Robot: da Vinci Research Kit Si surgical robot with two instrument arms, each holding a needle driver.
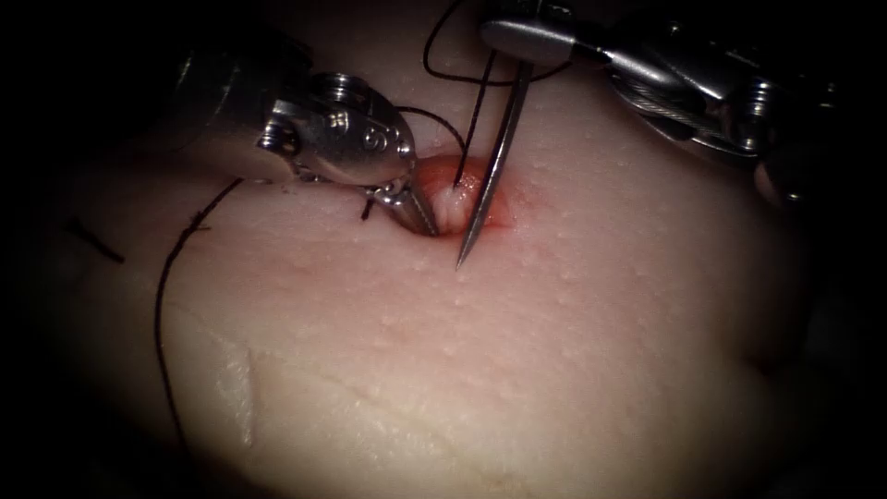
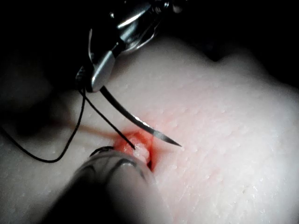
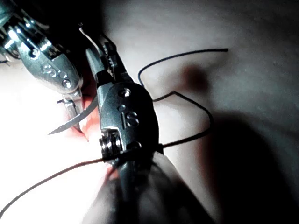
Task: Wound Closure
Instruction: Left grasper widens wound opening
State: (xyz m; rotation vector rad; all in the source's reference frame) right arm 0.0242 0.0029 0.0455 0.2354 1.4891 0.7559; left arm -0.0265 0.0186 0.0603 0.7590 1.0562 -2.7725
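1. Here, in the endoscope view, the right arm's tool (image 1: 517,42) comes in from the upper right, its jaws clamped on the curved needle (image 1: 492,162) near the thread end.
2. The needle hangs steeply down from those jaws, its shaft crossing in front of the cut (image 1: 467,194). Its sharp tip lies just below the cut's lower right edge, over the tissue (image 1: 554,351), and appears free rather than buried.
3. The left arm's tool (image 1: 420,214) reaches in from the left, its tips at the left edge of the cut, gripping a pale fold of tissue there.
4. Red fluid (image 1: 504,208) stains the opening around that fold.
5. The thread (image 1: 162,314) runs from the needle's rear, loops above the cut, and a long strand curves down the tissue well left of the cut.
6. In the left wrist view, the needle (image 2: 135,122) arcs from the right arm's tool (image 2: 100,74) toward the cut (image 2: 138,142), tip clear of the surface.
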